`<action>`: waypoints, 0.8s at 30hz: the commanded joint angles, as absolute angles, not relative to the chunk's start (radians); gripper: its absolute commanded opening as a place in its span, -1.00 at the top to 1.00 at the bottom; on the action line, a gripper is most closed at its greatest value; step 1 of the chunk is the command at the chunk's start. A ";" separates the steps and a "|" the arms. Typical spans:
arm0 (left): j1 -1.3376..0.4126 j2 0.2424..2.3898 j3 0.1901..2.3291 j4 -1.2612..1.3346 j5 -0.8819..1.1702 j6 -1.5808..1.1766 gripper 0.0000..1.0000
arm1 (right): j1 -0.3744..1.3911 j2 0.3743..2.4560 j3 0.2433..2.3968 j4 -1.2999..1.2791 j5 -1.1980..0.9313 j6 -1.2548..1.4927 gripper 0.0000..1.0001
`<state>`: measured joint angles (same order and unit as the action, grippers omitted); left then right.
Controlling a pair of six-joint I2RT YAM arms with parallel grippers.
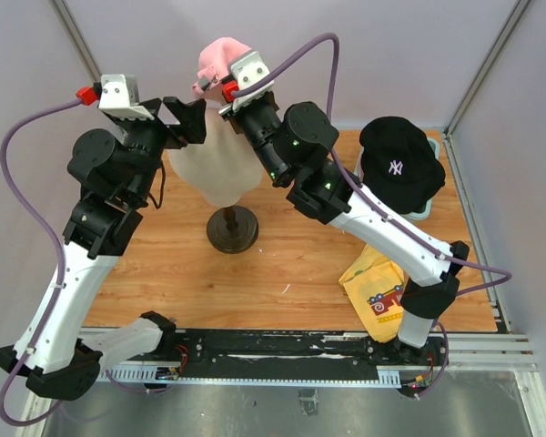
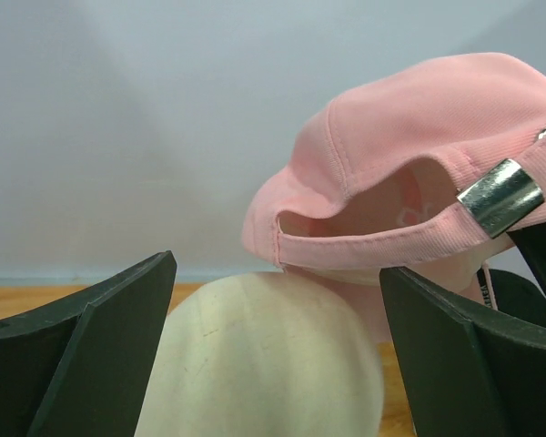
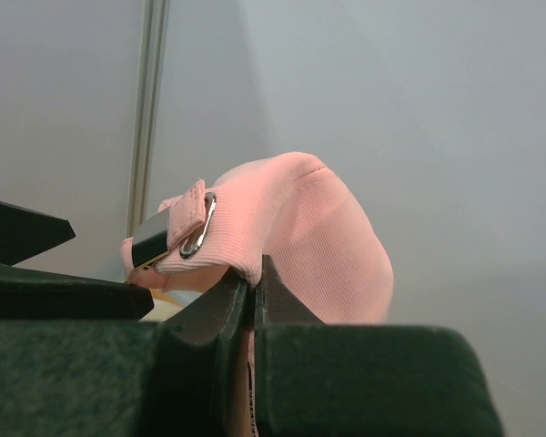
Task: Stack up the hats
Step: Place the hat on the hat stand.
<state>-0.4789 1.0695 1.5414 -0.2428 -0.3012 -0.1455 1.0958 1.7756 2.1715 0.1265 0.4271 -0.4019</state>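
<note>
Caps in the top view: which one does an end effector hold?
The pink fabric baseball cap, pinched by the right end effector; the black fabric cap with white logo rests unheld.

This was probably a robotics lab cell: grey panel walls (image 1: 18, 55) in aluminium framing (image 1: 487, 66) enclosed a wooden tabletop (image 1: 291, 266), fronted by a black mounting rail (image 1: 282, 346).

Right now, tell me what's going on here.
The right hand is shut on the back edge of the pink cap, near its strap, and holds it tilted over the mannequin head. The left hand is open beside that head and holds nothing. A black cap sits off to the far right, and a yellow cloth lies near the right arm's base. No caps are stacked together yet.
</note>
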 commanded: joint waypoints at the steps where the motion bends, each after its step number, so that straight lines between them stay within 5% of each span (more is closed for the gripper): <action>1: -0.477 1.037 1.493 -0.103 -0.336 -0.108 -0.99 | 1.121 1.774 2.163 0.196 0.424 -0.434 0.99; 24: -0.477 0.999 1.341 0.069 -0.181 -0.095 -0.99 | 1.176 1.721 2.085 0.214 0.416 -0.468 0.99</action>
